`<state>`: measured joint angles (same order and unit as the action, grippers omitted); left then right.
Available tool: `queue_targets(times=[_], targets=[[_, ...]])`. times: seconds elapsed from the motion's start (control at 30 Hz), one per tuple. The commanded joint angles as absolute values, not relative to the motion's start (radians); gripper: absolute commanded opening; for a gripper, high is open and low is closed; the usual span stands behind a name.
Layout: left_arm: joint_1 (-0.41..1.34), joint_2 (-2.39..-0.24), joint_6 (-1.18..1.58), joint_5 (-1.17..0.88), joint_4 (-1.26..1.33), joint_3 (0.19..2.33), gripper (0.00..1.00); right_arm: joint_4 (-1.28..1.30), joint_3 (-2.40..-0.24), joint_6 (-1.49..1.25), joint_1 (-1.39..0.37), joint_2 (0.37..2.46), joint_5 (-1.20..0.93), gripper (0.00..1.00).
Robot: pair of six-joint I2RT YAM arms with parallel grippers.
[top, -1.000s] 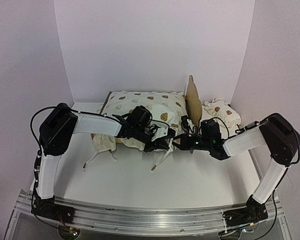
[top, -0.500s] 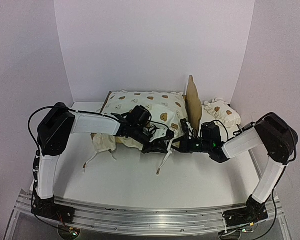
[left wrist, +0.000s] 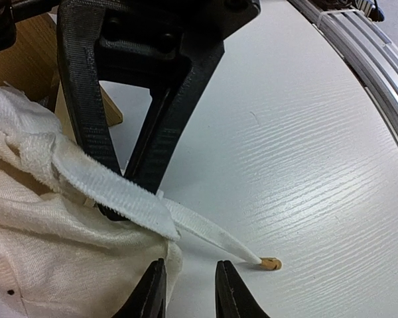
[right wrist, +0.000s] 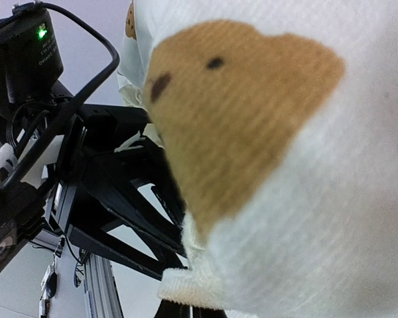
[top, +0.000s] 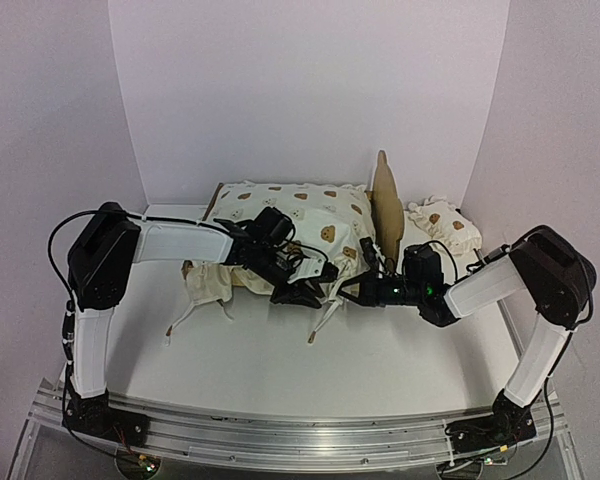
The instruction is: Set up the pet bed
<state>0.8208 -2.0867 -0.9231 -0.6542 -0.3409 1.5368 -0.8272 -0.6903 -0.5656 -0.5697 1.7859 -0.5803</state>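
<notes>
**A:** Pet bed, where does it sit?

**B:** At the far side of the surface, toward 12 o'clock from the arm bases in the overhead view. Its tall curved headboard stands upright at the bed's 3 o'clock end.

**A:** What lies on it?

**B:** A big cream cushion with brown bear prints covers most of the frame. A small matching pillow rests on the surface just beside the headboard, on its 3 o'clock side.

**A:** And the arms?

**B:** Both reach to the cushion's near edge, at the bed's 6 o'clock side. The left arm comes in from 9 o'clock and the right arm from 3 o'clock. Their tips are close together.

**A:** The left jaws?

**B:** Slightly apart, with nothing between them. In the left wrist view they sit low over the surface beside the cushion's edge. A white tie string crosses the surface just past their tips and ends in a tan tip.

**A:** The right jaws?

**B:** Together. The left wrist view shows them pinched at the cushion's corner, where that tie string starts. The right wrist view is filled with bear-print fabric close to the lens. In the overhead view the string trails from there toward 7 o'clock.
</notes>
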Motion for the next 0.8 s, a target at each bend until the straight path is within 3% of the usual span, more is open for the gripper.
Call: queue_targets(times=[0.0,0.2,0.5,0.77], targets=[[0.808,-2.014,-0.932,-0.661,-0.361,1.585,0.28,-0.898,-0.699,-0.573,-0.568,1.784,-0.619,0.00],[0.798,-2.033,-0.763,-0.644,-0.201,1.612,0.23,-0.921,-0.707,-0.584,-0.569,1.795,-0.627,0.00],[0.808,-2.039,-0.723,-0.646,-0.109,1.575,0.18,-0.928,-0.698,-0.586,-0.568,1.795,-0.612,0.00],[0.820,-2.064,-0.844,-0.667,-0.133,1.552,0.25,-0.930,-0.714,-0.581,-0.568,1.801,-0.614,0.00]])
